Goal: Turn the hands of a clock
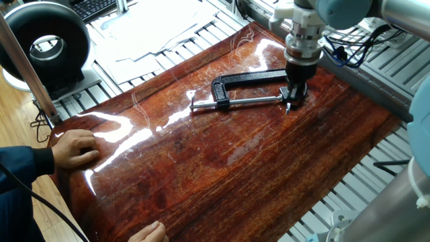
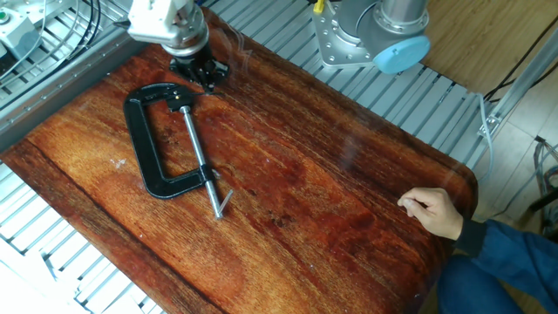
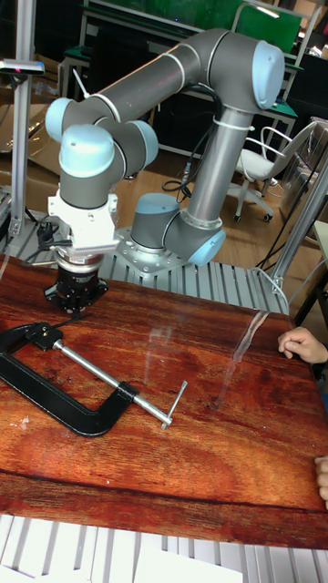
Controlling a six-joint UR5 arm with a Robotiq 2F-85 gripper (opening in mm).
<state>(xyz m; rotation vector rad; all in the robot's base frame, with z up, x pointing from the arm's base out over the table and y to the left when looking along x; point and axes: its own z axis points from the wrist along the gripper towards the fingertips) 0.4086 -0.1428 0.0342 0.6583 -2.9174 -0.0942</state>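
Observation:
A black C-clamp (image 1: 250, 78) with a long silver screw rod and thin crossbar lies flat on the glossy wooden board (image 1: 222, 168). The clamp (image 2: 138, 144) (image 3: 44, 392) sits near the board's far end. My gripper (image 1: 291, 102) points down at the clamp's jaw end, right where the screw's pad meets the frame. In the other fixed view the gripper (image 2: 200, 74) stands just beyond that pad, and in the tall fixed view the gripper (image 3: 75, 305) hangs low behind it. Its fingers look closed together with nothing between them. No clock shows.
A person's hand (image 1: 75, 148) (image 2: 432, 212) (image 3: 305, 344) rests on the board's edge opposite the clamp. A round black device (image 1: 46, 42) and papers (image 1: 154, 23) lie beyond the board. The arm's base (image 2: 375, 35) stands on the slatted metal table.

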